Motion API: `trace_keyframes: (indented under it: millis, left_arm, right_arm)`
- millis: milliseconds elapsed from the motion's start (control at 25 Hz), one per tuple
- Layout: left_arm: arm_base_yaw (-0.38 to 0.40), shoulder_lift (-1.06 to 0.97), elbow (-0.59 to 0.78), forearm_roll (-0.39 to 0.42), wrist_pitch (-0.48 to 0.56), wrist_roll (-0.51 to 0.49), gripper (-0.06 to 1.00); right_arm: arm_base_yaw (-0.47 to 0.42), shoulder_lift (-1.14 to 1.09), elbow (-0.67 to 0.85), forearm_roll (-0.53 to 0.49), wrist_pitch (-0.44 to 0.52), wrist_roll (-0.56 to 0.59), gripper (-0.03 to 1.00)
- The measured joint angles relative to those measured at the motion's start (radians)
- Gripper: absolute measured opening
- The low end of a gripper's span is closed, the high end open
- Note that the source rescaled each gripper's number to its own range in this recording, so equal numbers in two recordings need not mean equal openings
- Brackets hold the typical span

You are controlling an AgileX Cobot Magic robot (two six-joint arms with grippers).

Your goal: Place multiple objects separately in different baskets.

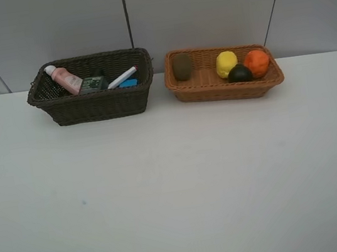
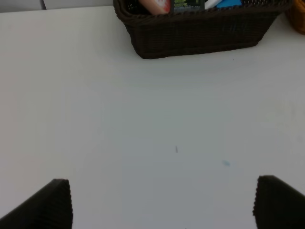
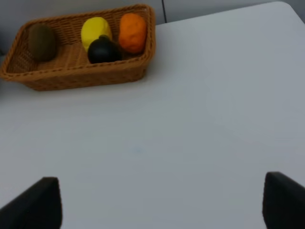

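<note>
The dark brown basket (image 1: 95,102) stands at the back left and holds a pink white-capped bottle (image 1: 65,79), a dark rectangular bottle (image 1: 92,84) and a white pink-tipped marker (image 1: 122,77). Beside it, the light tan basket (image 1: 226,89) holds a brown kiwi (image 1: 182,66), a yellow lemon (image 1: 226,62), a dark mangosteen (image 1: 239,73) and an orange (image 1: 257,62). Neither arm shows in the high view. My left gripper (image 2: 162,202) is open over bare table, short of the dark basket (image 2: 200,36). My right gripper (image 3: 162,202) is open too, well back from the tan basket (image 3: 76,71).
A white table (image 1: 178,188) carries both baskets near its far edge, against a grey panelled wall (image 1: 201,7). A small blue item (image 1: 128,83) lies under the marker in the dark basket.
</note>
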Motion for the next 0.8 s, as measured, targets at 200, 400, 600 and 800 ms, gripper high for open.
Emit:
trace_keyframes:
  millis: [200, 400, 600, 800]
  left_arm:
    - [0.0, 0.0, 0.0, 0.0, 0.0, 0.0, 1.0]
    - [0.0, 0.0, 0.0, 0.0, 0.0, 0.001, 1.0]
    - [0.0, 0.0, 0.0, 0.0, 0.0, 0.001, 1.0]
    - [0.0, 0.0, 0.0, 0.0, 0.0, 0.003, 1.0]
  right_arm:
    - [0.0, -0.001, 0.034, 0.075, -0.067, -0.066, 1.0]
    - [0.0, -0.001, 0.039, 0.092, -0.075, -0.085, 1.0]
    - [0.0, -0.001, 0.039, 0.092, -0.078, -0.087, 1.0]
    - [0.0, -0.001, 0.039, 0.093, -0.078, -0.089, 1.0]
